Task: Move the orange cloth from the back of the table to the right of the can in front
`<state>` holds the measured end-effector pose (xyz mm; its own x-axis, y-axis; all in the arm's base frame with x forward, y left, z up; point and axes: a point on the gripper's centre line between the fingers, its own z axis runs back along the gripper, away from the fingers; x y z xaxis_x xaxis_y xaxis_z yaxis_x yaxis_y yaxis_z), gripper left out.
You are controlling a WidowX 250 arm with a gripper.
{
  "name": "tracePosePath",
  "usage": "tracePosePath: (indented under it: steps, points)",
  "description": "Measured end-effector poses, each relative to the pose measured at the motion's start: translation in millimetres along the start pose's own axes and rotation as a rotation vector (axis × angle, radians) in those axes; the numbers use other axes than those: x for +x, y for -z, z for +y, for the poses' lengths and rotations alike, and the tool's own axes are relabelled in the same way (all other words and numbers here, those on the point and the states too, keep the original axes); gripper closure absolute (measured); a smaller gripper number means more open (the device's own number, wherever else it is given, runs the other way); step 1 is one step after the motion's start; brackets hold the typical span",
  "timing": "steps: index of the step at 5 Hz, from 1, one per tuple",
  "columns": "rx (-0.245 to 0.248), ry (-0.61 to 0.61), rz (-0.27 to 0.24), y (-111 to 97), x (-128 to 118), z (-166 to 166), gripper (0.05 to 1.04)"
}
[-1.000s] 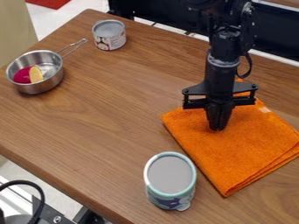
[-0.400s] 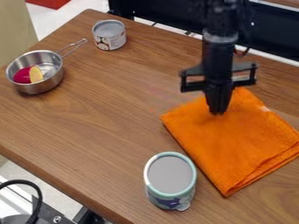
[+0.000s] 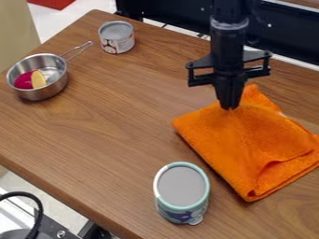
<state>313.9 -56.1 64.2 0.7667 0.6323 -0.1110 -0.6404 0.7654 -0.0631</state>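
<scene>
Upon the wooden table [image 3: 112, 140], from the left, I see a metal pot [image 3: 38, 93], a small can [image 3: 117, 38] and a canister [image 3: 181, 187]. Further right, the black gripper [image 3: 229, 108] points almost straight down, its fingers closed narrowly on a fold of the orange cloth [image 3: 240, 144], which spreads from their tips toward the camera and rightward.

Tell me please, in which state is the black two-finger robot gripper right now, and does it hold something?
Black two-finger gripper: closed, holding a pinch of the orange folded cloth, with creases running from the fingertips.
</scene>
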Motion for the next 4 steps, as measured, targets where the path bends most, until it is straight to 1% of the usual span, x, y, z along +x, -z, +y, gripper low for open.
tracePosePath:
  steps: [1, 2, 3, 4]
  points:
    - [-0.025, 0.001, -0.003, -12.4, 1.0, 1.8, 1.019]
    - [-0.026, 0.004, -0.001, -19.0, 5.4, 2.8, 0.890]
    - [-0.029, -0.005, -0.021, -19.1, 9.0, 2.7, 0.664]
    - [-0.017, -0.018, -0.029, -18.7, 10.2, 4.7, 0.375]
